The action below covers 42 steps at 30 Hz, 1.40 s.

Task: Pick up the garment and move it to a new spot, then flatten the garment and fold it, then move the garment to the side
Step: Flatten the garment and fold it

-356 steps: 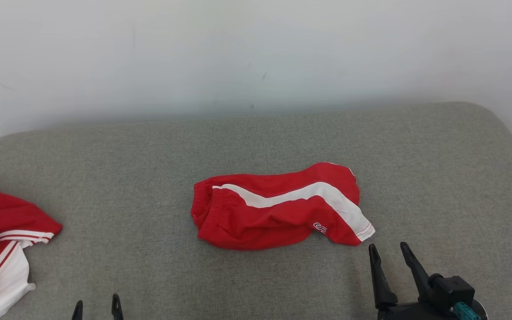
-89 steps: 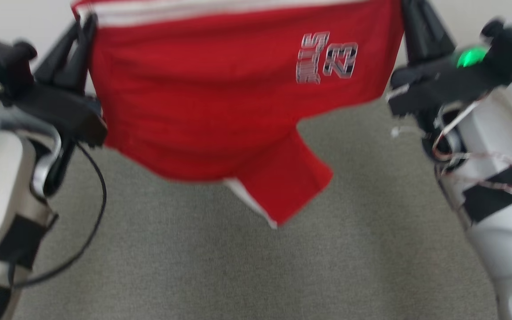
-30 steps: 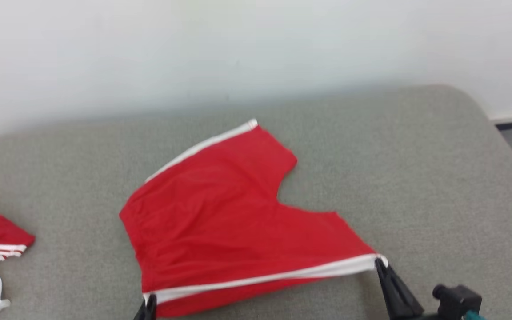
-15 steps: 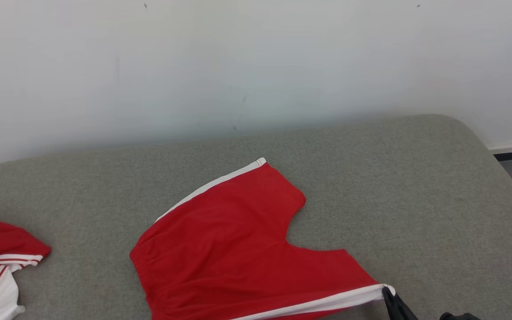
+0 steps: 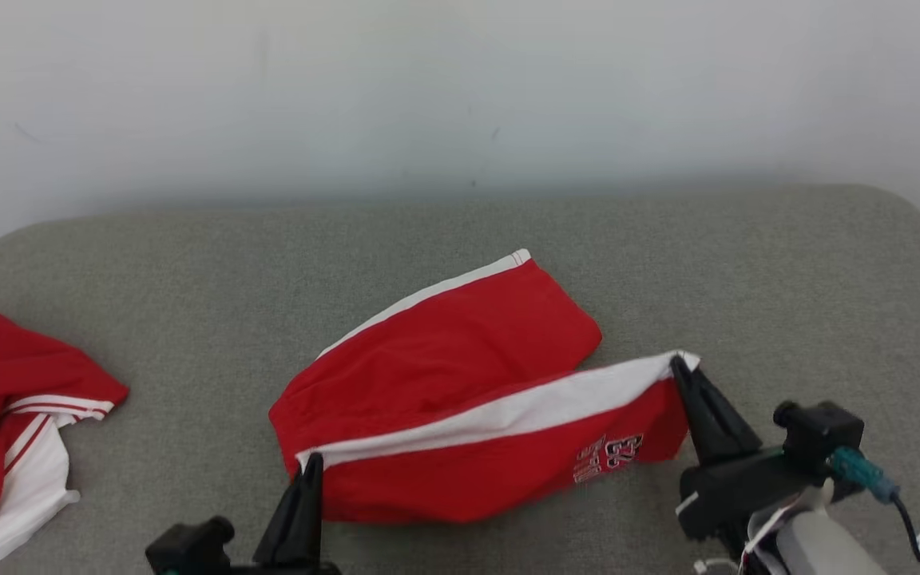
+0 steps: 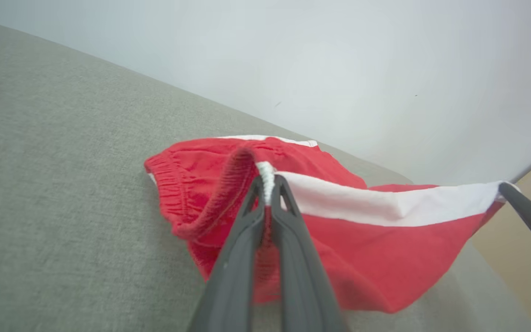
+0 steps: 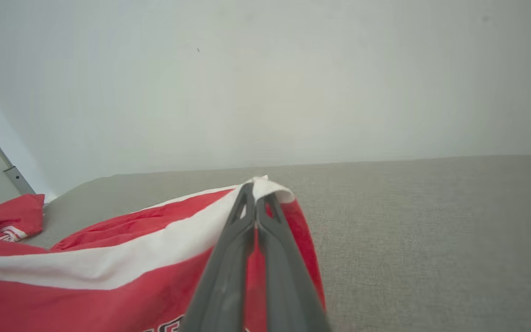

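Red shorts (image 5: 444, 375), mid-worktop (image 5: 747, 263): near edge raised along its white stripe, long axis left-right, left gripper (image 5: 313, 465) jaws pinching the waistband end, right gripper (image 5: 677, 367) jaws pinching the hem end, far half lying flat beyond both.

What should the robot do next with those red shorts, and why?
Probably carry the pinched edge farther over and lower it onto the far leg. The left end effector and right end effector each grip the white-striped side of the red shorts, lifted partway over, fold unfinished.
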Available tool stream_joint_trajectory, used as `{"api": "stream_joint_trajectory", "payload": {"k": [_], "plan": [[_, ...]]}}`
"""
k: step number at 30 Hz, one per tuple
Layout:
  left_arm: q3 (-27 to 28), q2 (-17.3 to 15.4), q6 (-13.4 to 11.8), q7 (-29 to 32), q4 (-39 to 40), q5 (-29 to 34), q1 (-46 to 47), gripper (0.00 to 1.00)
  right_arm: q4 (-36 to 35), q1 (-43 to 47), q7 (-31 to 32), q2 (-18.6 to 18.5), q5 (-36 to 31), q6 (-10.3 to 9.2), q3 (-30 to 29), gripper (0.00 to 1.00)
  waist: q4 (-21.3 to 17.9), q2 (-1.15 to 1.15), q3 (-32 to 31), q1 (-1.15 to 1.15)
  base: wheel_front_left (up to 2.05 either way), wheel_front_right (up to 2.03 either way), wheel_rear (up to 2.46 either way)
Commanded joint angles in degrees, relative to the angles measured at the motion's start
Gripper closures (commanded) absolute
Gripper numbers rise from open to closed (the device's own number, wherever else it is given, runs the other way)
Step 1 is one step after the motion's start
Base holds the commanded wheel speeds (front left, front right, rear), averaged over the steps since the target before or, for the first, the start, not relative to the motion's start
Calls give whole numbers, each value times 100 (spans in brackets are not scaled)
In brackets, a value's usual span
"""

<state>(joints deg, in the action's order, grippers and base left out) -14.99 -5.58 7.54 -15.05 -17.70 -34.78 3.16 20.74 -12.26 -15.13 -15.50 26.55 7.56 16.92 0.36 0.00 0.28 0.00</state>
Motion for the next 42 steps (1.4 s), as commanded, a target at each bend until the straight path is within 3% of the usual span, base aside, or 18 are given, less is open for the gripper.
{"api": "stream_joint_trajectory", "payload": {"k": [1, 18, 33, 34, 35, 37, 42], "plan": [[-11, 27, -11, -19, 1, -64, 329, 100, 129, -386, -3, -49, -7, -12, 4, 100, 299, 0, 483, 0, 0, 0, 0], [297, 266, -11, -19, -276, 120, 2314, 100, 1890, -3418, -2, -318, -38, -12, 569, 100, 867, 0, 2177, 0, 0, 0, 0], [138, 272, -11, -19, -393, -291, 2702, 100, 2793, -4424, -2, -248, 9, -12, 925, 100, 1068, 0, 2566, 0, 0, 0, 0], [120, 269, -11, -19, -417, -269, 2694, 100, 2906, -4431, -2, -213, 35, -12, 885, 25, 1068, 0, 2559, 0, 0, 0, 0], [119, 270, -11, -19, -419, -244, 2694, 85, 2922, -4462, -2, -215, 3, -12, 855, 0, 1064, 0, 2557, 0, 0, 0, 0], [175, 266, -12, -19, -373, -206, 2681, 0, 2937, -4474, -2, -204, -35, -12, 801, 0, 1049, 0, 2550, 0, 0, 0, 0], [291, 267, -11, -19, -431, -20, 2582, 0, 2828, -4324, -2, -194, -113, -12, 668, 0, 972, 0, 2481, 0, 0, 0, 0]]}}
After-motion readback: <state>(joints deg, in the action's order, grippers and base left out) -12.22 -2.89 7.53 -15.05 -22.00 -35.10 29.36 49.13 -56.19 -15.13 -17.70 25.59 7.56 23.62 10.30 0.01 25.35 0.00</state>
